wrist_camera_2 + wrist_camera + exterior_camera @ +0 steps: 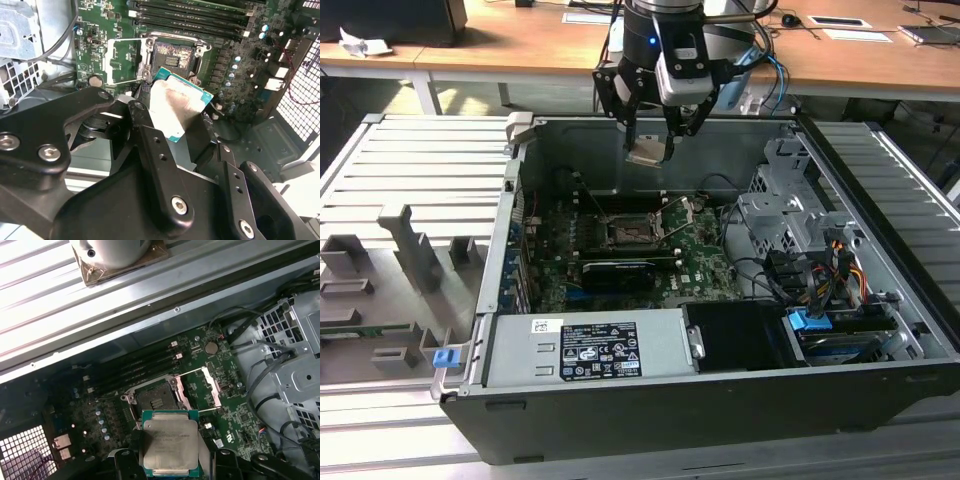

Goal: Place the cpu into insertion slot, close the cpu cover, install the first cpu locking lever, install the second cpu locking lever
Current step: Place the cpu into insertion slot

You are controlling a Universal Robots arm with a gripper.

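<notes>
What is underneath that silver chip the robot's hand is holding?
The chip, gripped in the hand, hangs above the green board and its open, empty socket. Whatever lies straight beneath it is covered.

- You see the cpu (167, 442): silvery-grey top, teal-green edge.
- Your insertion slot (155, 399) is dark with a silver rim, set in the green board (235, 420).
- Your gripper (653, 135) is black.

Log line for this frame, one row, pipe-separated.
tool: shut on cpu | cpu: aloft, not seated | insertion slot: empty | cpu cover: open
</notes>
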